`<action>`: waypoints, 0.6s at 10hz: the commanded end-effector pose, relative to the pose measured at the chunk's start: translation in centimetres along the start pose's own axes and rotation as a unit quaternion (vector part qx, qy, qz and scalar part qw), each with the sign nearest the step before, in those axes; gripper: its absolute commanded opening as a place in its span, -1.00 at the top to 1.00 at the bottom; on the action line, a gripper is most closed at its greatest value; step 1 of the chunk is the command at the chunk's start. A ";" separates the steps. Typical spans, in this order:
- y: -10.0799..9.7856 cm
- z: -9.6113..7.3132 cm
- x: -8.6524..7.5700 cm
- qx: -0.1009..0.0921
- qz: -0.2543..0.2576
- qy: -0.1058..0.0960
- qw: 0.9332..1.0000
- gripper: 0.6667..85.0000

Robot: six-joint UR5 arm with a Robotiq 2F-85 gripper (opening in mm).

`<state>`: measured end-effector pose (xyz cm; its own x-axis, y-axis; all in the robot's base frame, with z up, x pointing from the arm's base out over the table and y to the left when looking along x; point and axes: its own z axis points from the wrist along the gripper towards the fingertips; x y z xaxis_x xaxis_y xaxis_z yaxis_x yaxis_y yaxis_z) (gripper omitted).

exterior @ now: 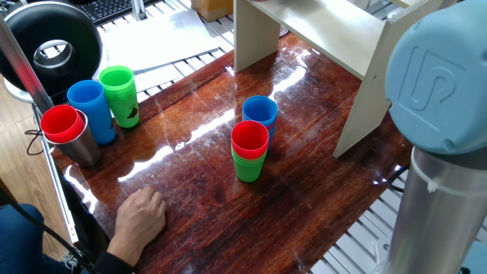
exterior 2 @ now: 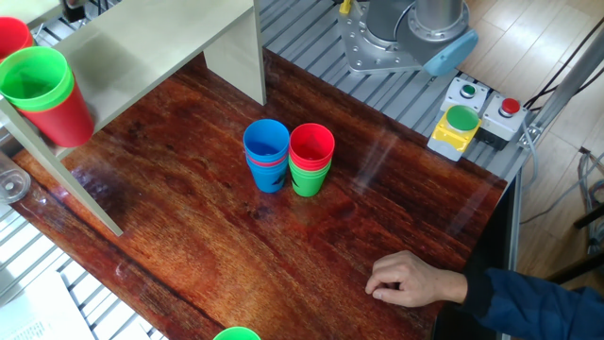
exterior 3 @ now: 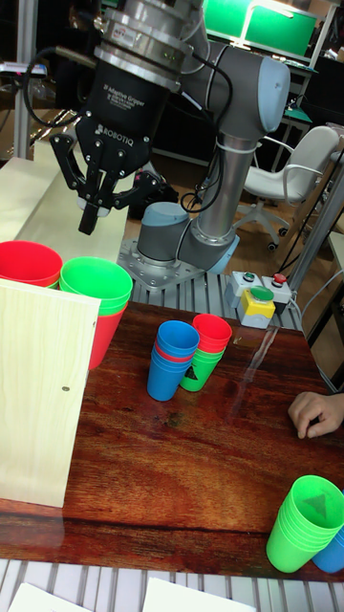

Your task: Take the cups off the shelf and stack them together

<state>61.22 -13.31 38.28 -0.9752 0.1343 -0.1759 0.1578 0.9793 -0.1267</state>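
Observation:
My gripper [exterior 3: 105, 206] hangs closed and empty above the cream shelf [exterior 3: 38, 382], over its top and behind the cups that stand there. On the shelf top [exterior 2: 142, 47] a green cup [exterior 3: 96, 285] sits nested in a red one, with another red cup [exterior 3: 29, 263] beside it. These show at the left edge as the green cup [exterior 2: 36, 77] and the red cup [exterior 2: 9, 33]. On the table stand two stacks side by side: a blue stack [exterior 2: 267, 156] and a red-on-green stack [exterior 2: 311, 161]. The same blue stack [exterior: 259, 113] and red-on-green stack [exterior: 249, 151] stand in front of the shelf [exterior: 319, 23].
A person's hand [exterior: 141, 213] rests on the table's near edge. At the table's corner stand a green cup [exterior: 120, 95], a blue cup [exterior: 91, 110] and a red cup in a grey metal tumbler [exterior: 68, 133]. A button box [exterior 2: 462, 123] sits by the arm's base. The arm's elbow [exterior: 441, 76] blocks the right.

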 end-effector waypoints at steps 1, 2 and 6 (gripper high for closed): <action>0.3 -0.5 -1.5 -0.005 0.000 -0.030 1.000 0.98; 0.2 -0.5 -2.2 -0.006 -0.008 -0.038 0.999 0.98; 0.0 -1.1 -3.4 -0.012 -0.033 -0.040 0.999 0.73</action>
<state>63.61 -13.78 39.45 -0.9676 0.0894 -0.2360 0.1223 0.9841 -0.1285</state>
